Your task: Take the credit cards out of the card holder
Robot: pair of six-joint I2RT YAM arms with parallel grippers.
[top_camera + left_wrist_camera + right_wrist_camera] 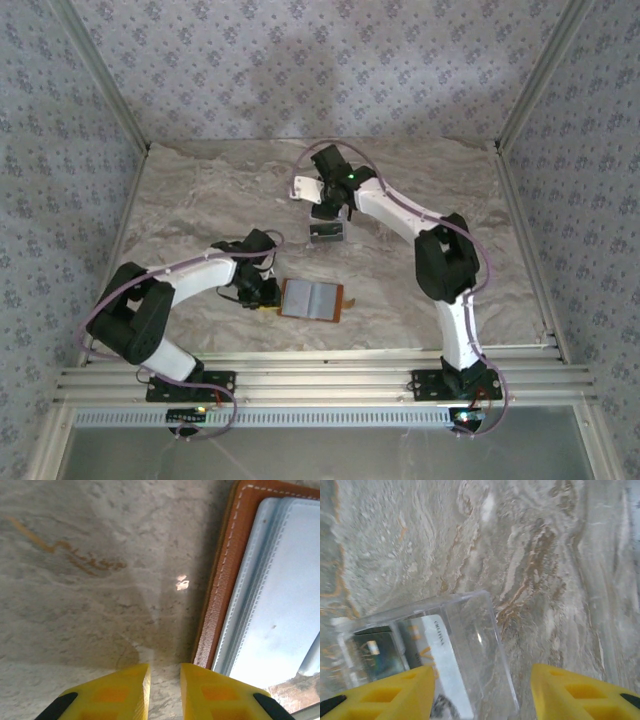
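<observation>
Card holder (312, 300) lies open on the counter (200, 200); I see cards standing in the clear rack (327, 232).

From my station, the holder sits flat near the front edge, grey-blue lining up and orange-brown border around it, just to the right of the left jaws. Those jaws are low over the marble with only a narrow gap between the yellow fingers (125, 690), and bare counter shows through the gap; they grasp nothing. The right jaws hang farther back over the rack, spread wide and released. Through the rack's clear wall I make out a white card (445, 665) with lettering and a dark card (375, 655) beside it.
</observation>
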